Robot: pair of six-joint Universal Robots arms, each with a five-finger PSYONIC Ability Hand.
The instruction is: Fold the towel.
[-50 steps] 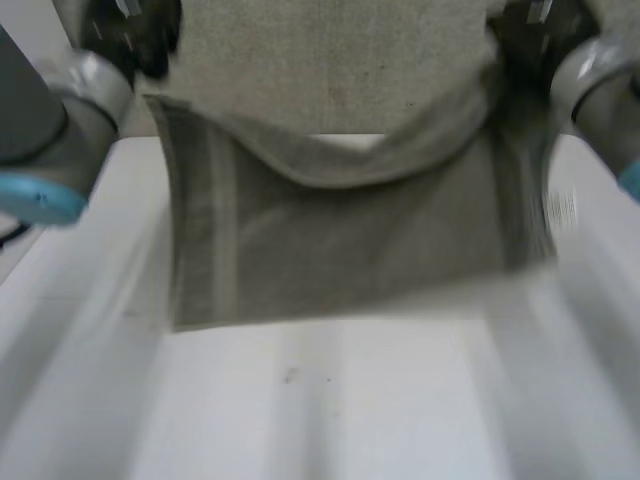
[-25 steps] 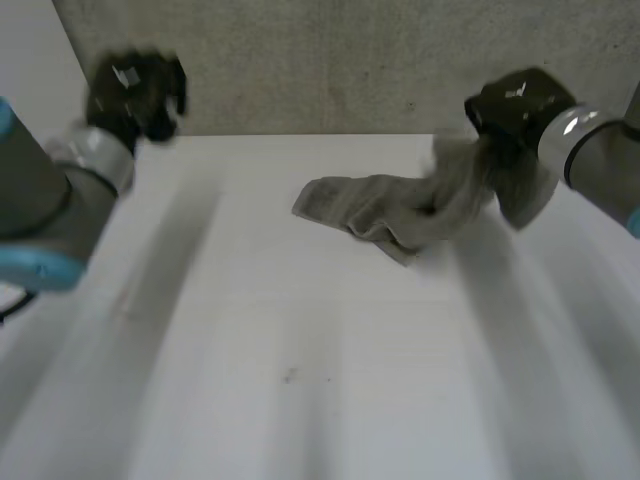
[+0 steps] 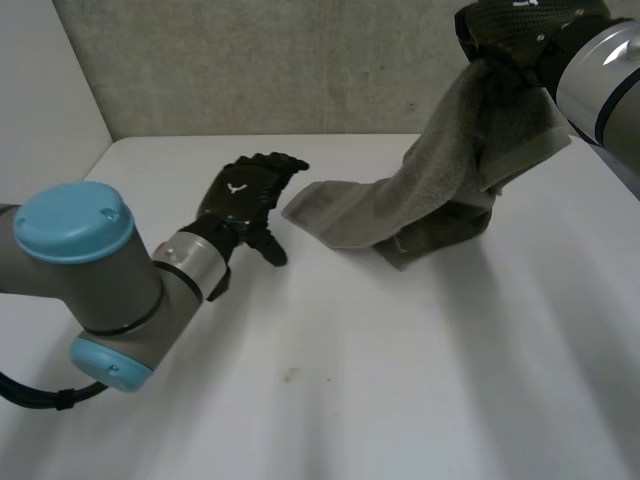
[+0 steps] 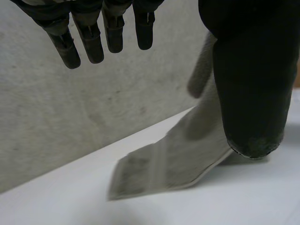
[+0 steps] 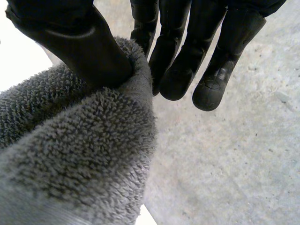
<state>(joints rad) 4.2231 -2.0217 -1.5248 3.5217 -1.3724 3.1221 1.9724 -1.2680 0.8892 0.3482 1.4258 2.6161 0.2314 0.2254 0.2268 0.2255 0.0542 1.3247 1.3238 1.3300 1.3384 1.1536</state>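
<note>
The grey towel hangs from my right hand, which is raised at the far right of the table. The towel's lower end lies bunched and stretched on the white table. In the right wrist view the thumb pinches the towel's fluffy edge against the fingers. My left hand rests low over the table, fingers straight and empty, a short way from the towel's flat free end. In the left wrist view that towel end lies beyond the spread fingers and thumb.
A grey wall runs along the table's far edge. The left arm's elbow sits over the table's near left part. Bare table surface stretches across the front.
My left hand let go of the towel, opened and came down near its free end. My right hand stayed at the far right, still holding the towel.
</note>
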